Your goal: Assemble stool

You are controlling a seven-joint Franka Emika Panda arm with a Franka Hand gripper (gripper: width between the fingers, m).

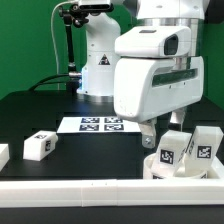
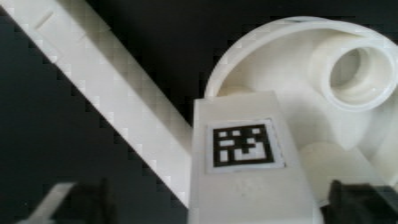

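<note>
One leg [image 2: 240,150] sits between wide-spread fingers [image 2: 365,198] of gripper [image 2: 210,203], gap on each side. Leg end at seat [image 2: 302,70] rim. Rail [image 2: 98,90] close along one leg edge. Second leg [image 1: 40,146] well apart on open table [image 1: 40,110].

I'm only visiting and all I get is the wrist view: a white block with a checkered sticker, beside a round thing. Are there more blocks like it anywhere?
Observer: Yes. In the exterior view another leg lies alone on the black table, far toward the exterior view's left.
Operator: Any more of those stickers out there?
Observer: A flat marker board with several tags lies on the table just in front of the arm's base.
Operator: And what's behind all that?
Observer: A green wall stands behind the arm.
</note>
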